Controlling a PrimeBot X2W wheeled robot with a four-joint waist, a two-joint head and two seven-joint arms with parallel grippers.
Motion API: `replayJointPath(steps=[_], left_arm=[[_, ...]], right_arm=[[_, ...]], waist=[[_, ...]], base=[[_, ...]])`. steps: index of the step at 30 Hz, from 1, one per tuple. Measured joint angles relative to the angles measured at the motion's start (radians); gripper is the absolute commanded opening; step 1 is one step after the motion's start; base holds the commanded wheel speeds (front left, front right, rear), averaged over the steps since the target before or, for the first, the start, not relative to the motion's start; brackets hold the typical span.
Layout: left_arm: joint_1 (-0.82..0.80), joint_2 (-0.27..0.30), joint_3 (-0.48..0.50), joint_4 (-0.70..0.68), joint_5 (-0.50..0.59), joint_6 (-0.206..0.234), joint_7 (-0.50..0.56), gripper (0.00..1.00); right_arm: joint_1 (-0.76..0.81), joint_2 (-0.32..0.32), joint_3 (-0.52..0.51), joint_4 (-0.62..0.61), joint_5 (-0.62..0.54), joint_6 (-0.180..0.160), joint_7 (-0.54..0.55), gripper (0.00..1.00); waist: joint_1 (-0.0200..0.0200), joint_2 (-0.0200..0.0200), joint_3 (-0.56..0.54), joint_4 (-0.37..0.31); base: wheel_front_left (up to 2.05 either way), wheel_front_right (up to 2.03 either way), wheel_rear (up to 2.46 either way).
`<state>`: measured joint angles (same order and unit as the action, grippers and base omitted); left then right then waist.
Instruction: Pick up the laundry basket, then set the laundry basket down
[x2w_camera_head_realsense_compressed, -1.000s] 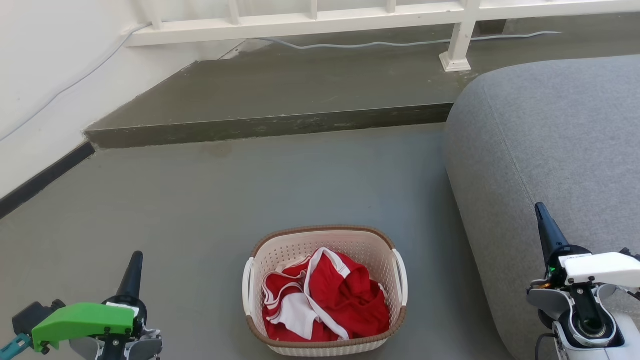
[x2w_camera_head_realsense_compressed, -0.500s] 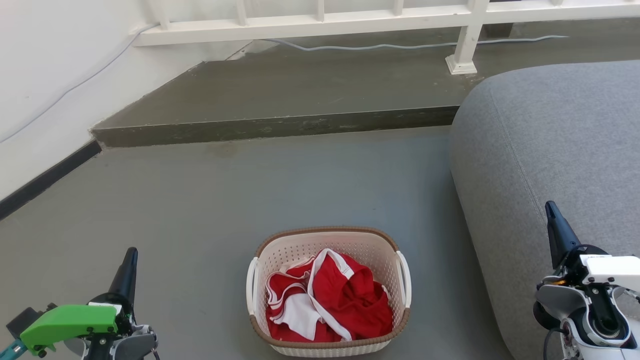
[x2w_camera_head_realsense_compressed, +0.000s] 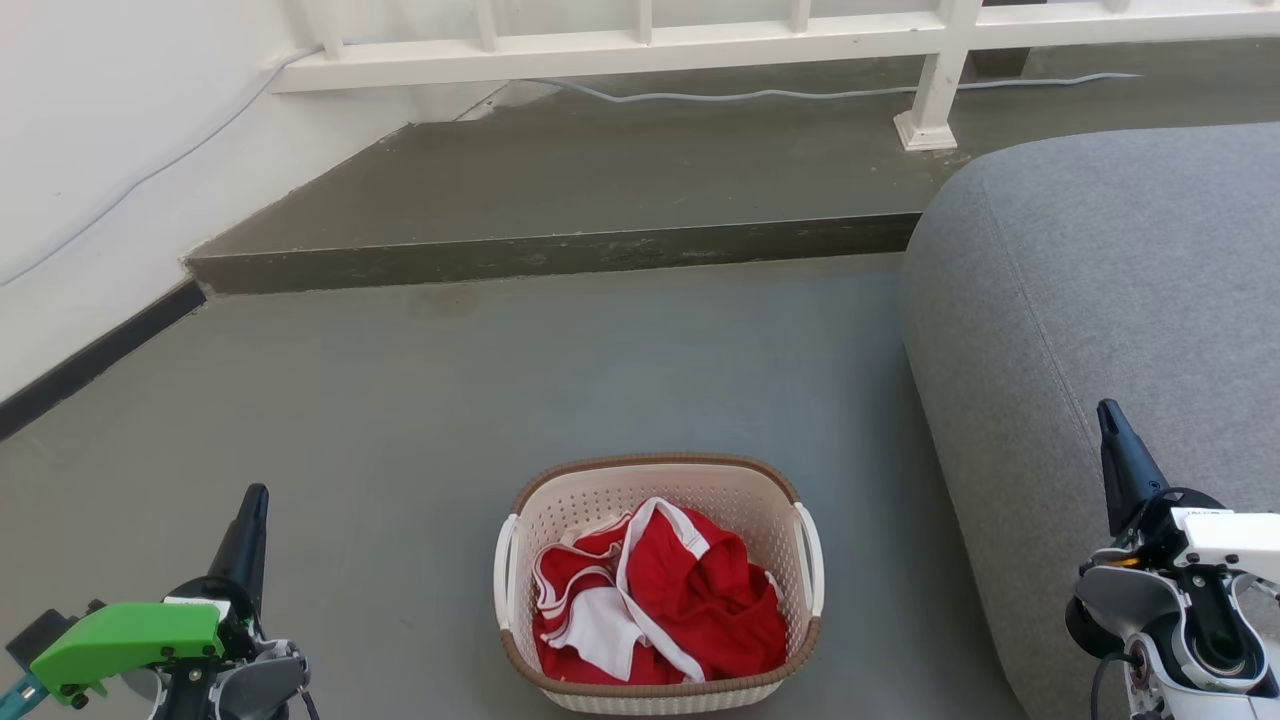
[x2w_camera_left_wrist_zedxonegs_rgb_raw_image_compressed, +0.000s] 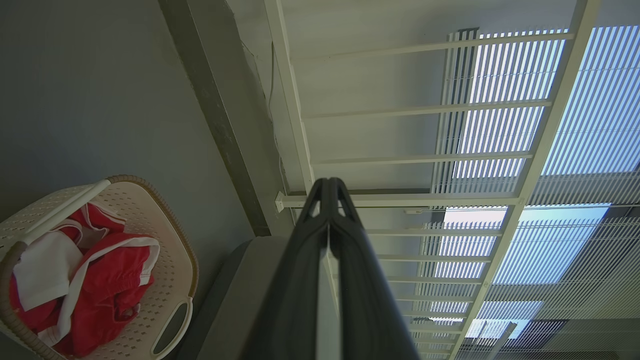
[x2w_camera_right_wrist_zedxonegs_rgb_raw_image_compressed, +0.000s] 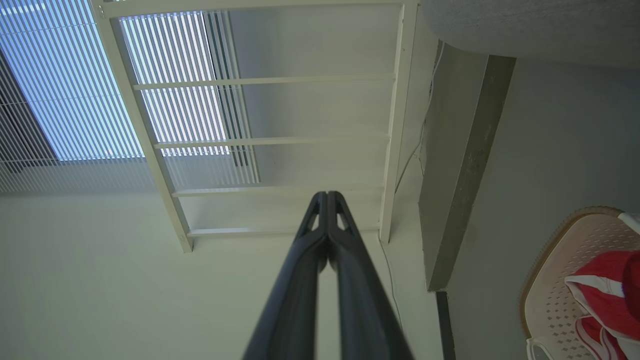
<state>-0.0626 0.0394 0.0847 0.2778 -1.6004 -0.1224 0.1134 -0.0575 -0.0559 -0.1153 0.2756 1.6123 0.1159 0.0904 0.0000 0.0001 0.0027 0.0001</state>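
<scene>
Dark fingers (x2w_camera_left_wrist_zedxonegs_rgb_raw_image_compressed: 298, 285) pressed together on left gripper (x2w_camera_left_wrist_zedxonegs_rgb_raw_image_compressed: 328, 183) and right gripper (x2w_camera_right_wrist_zedxonegs_rgb_raw_image_compressed: 327, 195).

We see the laundry basket (x2w_camera_head_realsense_compressed: 648, 466) standing on the grey floor (x2w_camera_head_realsense_compressed: 450, 400), with red-and-white clothes (x2w_camera_head_realsense_compressed: 700, 610) heaped inside it. Our left gripper (x2w_camera_head_realsense_compressed: 256, 497) hangs well left of the basket, fingers together. Our right gripper (x2w_camera_head_realsense_compressed: 1107, 412) hangs well right of it, fingers together, against the grey cushion (x2w_camera_head_realsense_compressed: 1100, 260). Beyond the basket are a raised step (x2w_camera_head_realsense_compressed: 550, 250) and a white railing (x2w_camera_head_realsense_compressed: 640, 45).
</scene>
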Motion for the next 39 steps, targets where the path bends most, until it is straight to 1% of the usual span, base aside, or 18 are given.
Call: replayJointPath(steps=[39], left_arm=[[0.000, 0.000, 0.000, 0.000, 0.000, 0.000, 0.000, 0.00]], right_arm=[[0.000, 0.000, -0.002, 0.000, 0.000, 0.000, 0.000, 0.00]], waist=[[0.0000, 0.0000, 0.000, 0.000]], base=[[0.00, 0.00, 0.00]])
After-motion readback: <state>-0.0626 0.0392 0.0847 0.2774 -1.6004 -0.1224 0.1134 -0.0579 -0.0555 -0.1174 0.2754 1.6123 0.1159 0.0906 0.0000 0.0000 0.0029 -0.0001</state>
